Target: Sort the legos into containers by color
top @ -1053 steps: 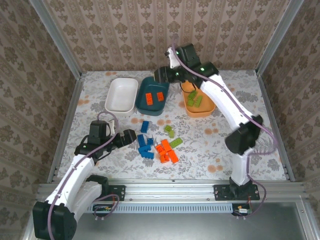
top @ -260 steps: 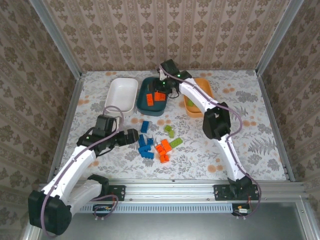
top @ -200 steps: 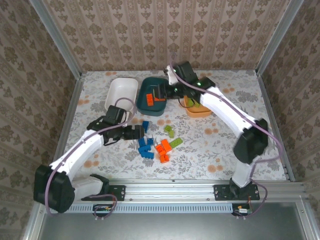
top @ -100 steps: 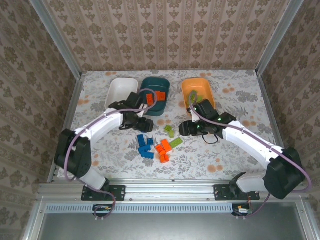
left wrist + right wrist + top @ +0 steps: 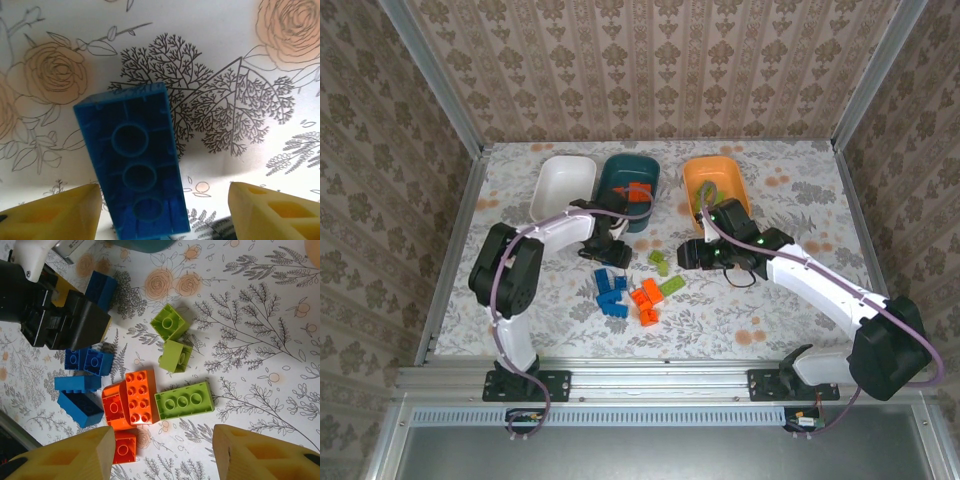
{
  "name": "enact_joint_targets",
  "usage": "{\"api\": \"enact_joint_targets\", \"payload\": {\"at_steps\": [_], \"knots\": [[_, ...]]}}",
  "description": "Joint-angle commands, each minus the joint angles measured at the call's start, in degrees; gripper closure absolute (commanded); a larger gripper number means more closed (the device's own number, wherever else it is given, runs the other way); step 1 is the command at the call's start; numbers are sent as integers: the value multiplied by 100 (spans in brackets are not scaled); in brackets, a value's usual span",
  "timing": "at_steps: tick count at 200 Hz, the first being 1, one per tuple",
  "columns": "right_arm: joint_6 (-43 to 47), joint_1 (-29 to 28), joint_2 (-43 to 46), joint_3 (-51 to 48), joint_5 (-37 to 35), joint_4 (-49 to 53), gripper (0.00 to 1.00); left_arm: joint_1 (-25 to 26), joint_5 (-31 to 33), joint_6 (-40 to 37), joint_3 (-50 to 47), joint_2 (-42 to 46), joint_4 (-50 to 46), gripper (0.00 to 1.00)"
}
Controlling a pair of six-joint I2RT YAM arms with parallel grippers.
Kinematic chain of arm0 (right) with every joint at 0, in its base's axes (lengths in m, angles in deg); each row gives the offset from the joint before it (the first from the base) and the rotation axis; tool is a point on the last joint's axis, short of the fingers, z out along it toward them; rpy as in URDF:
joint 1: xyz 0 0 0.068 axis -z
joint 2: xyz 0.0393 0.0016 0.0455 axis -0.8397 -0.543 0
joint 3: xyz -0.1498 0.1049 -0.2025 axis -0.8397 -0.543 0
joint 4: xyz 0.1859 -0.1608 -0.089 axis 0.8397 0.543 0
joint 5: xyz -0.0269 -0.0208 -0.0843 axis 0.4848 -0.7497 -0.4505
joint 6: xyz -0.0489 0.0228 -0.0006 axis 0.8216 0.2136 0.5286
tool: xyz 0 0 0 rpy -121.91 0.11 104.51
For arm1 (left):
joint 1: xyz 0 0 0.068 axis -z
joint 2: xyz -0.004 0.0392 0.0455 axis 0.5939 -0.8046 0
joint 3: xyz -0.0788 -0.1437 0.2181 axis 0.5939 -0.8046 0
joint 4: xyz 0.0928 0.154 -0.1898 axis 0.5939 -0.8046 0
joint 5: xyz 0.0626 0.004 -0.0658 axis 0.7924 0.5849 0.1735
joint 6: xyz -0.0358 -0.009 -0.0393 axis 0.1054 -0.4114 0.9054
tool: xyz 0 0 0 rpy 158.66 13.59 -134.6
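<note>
A blue brick (image 5: 132, 165) showed its hollow underside, three round tubes, between the left gripper's (image 5: 162, 200) parted fingers; right gripper (image 5: 161, 440) hung open.

Entry: robot test cell in a lab, dressed to look domestic.
- Your booth frame: bare aluminium corner posts (image 5: 437, 75).
- Walls: beige damask-patterned wallpaper panels (image 5: 660, 70).
- Work surface: white floral-print table covering (image 5: 800, 200).
- Near edge: slotted aluminium mounting rail (image 5: 660, 385), with the white-and-black left robot arm (image 5: 505, 275) and its right twin (image 5: 820, 285) bolted on.
</note>
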Motion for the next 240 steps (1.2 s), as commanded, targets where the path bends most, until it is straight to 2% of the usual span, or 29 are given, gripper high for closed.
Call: {"api": "enact_joint_targets", "payload": {"at_steps": [1,17,39,68,100,129,160,166,194,240], "knots": [[-165,18,68,-131,68,-86,44,-34,79,-132,218,-218,-24,37],[-226,5,106,-159,92,-100,44,-51,42,-147,259,-346,6,48],[-287,0,143,-193,112,-115,45,-87,-24,-147,274,-409,41,67],[-308,-17,166,-212,117,-102,45,-113,-88,-126,224,-273,62,80],[-321,-26,166,-195,120,-101,45,-113,-217,-65,-24,291,-96,84],[-297,-29,105,-186,129,-110,45,-177,-196,4,-437,1435,-408,86],[-307,-68,-57,-254,185,-233,45,-684,-360,-15,-92,2370,-898,85],[-337,-93,-91,-275,205,-274,45,-953,-392,-52,98,2435,-968,85],[-446,-279,-113,-391,205,-456,45,-1520,-390,-371,1308,1944,-1369,84],[-493,-738,425,-555,-196,-343,45,-2301,-422,-696,3237,-94,-1784,84]]}}
